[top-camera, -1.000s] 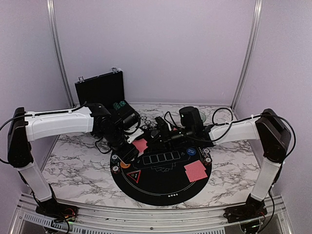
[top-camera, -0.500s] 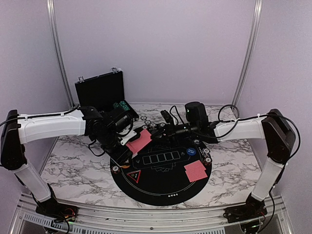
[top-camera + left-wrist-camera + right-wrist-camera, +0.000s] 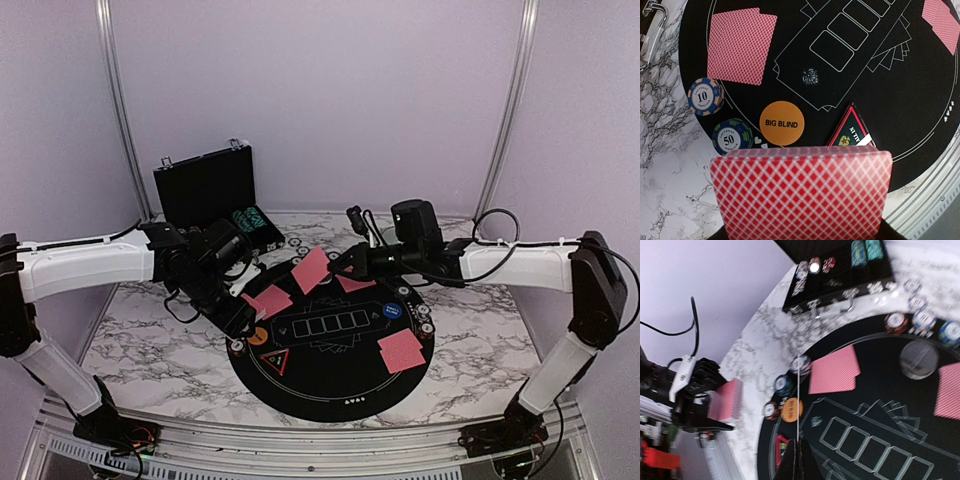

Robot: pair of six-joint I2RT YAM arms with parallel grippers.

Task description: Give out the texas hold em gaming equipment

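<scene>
Deck (image 3: pixel 800 192) of red diamond-backed cards is clamped in left gripper (image 3: pixel 800 233), held over the left rim of the black round mat (image 3: pixel 330 385) where it meets the marble table (image 3: pixel 150 330). Right gripper (image 3: pixel 799 454) has its fingers together, pinching single card (image 3: pixel 798 390) seen edge-on, held above the mat's far-left part.

Orange disc (image 3: pixel 782 123) reads "BIG BLIND" and lies on the mat just beside the deck. At the mat edge, pale chip (image 3: pixel 705 96) shows "10" and dark chip (image 3: pixel 731 137) shows "50"; rim lettering too small to read. Two overlapped cards (image 3: pixel 742 47) lie face down just past the pale chip.

Red-edged triangle marker (image 3: pixel 852 135) has upside-down lettering partly covered by the deck, unreadable. Blue disc (image 3: pixel 392 311) is on the mat's right side, writing too small. Near-right cards (image 3: pixel 401 350) and far cards (image 3: pixel 355 283) lie face down. Black case (image 3: pixel 205 185) stands open at back left with chips inside.
</scene>
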